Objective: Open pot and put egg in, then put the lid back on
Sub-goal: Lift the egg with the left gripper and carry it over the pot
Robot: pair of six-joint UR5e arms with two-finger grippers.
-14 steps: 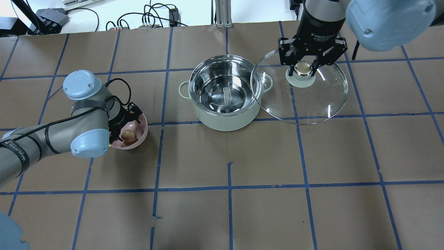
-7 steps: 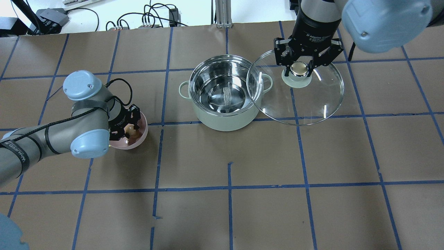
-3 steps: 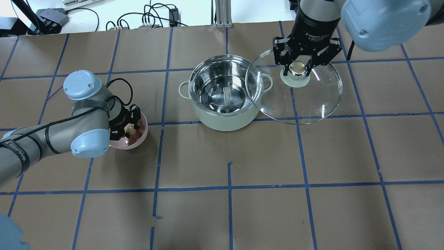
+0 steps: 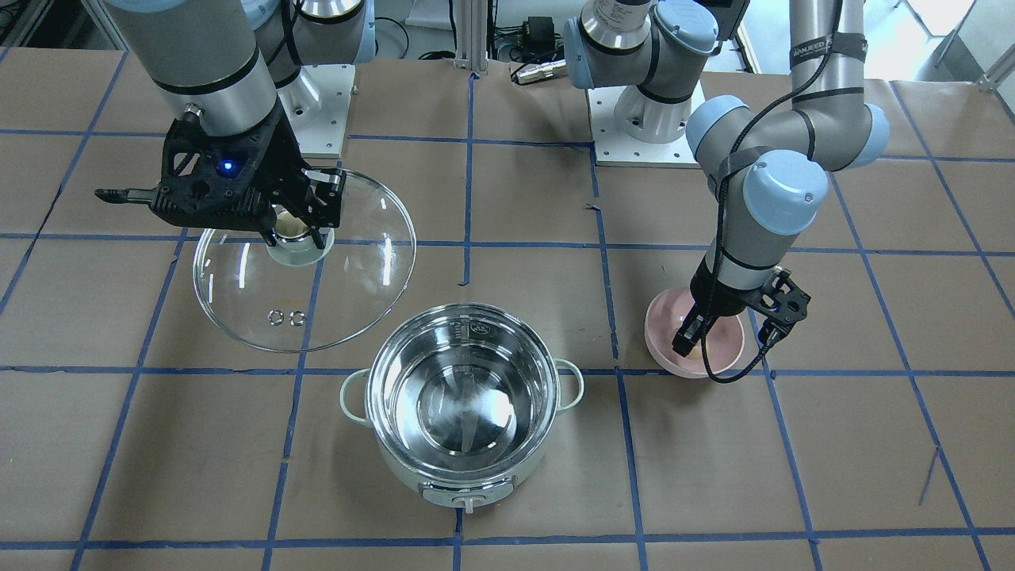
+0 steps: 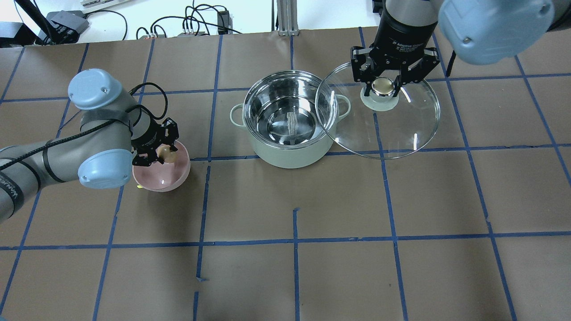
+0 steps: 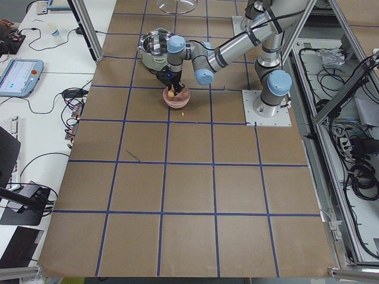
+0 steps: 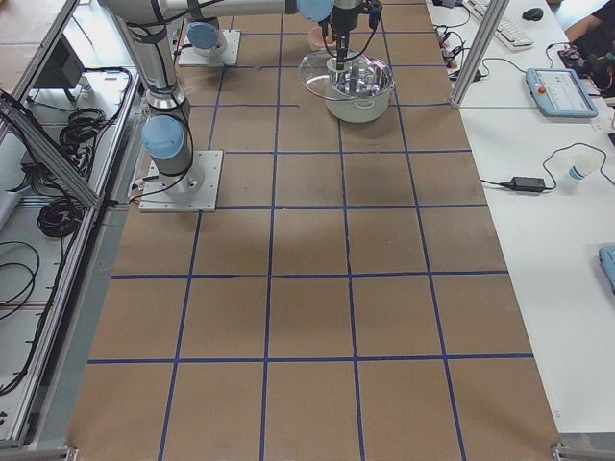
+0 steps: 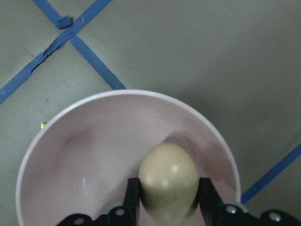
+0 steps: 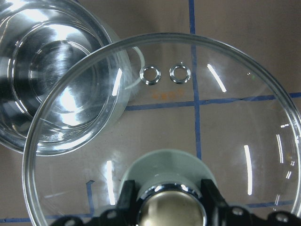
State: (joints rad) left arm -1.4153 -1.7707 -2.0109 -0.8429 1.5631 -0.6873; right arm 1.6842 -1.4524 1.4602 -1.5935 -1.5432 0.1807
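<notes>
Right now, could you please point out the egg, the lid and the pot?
egg (image 8: 169,181), left wrist view, its rounded middle.
lid (image 5: 401,129), overhead view, clear glass dome.
pot (image 4: 464,404), front-facing view, bare steel floor.

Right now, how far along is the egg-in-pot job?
Done: the pot is open and empty, with the right end effector holding the lid off to its side. In hand: the left end effector is shut on the egg over the pink bowl. Left: carry the egg to the pot, release it, then set the lid back on.
</notes>
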